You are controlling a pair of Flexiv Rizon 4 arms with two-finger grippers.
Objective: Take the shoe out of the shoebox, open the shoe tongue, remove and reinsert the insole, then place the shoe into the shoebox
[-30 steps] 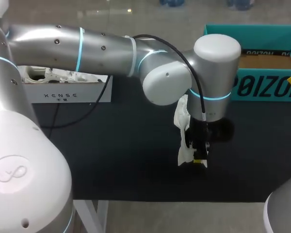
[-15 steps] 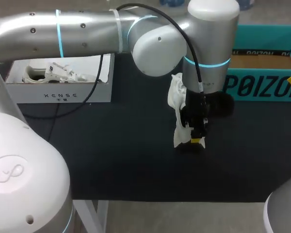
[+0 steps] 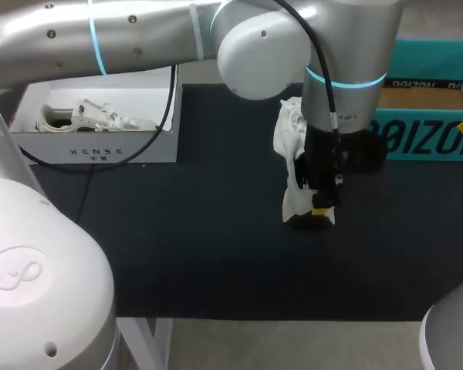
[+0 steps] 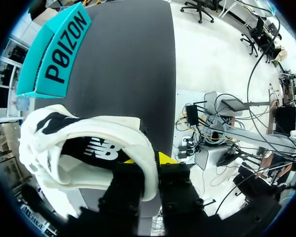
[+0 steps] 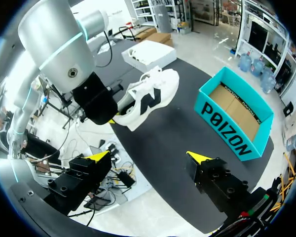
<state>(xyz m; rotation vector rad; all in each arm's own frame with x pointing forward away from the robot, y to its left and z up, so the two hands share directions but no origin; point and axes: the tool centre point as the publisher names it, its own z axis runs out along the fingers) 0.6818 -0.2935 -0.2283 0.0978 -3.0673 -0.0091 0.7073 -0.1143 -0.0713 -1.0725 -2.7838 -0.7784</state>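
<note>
The left hand [image 3: 319, 210] is pinching the white shoe [image 3: 290, 146] at its collar, holding it over the table [image 3: 177, 247] near the shoebox [image 3: 428, 142], and should be lowering it gently sole-down, while the right hand [image 5: 153, 160] is hanging spread.

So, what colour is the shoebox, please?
The shoebox is teal with black lettering; the right wrist view shows it best.
</note>
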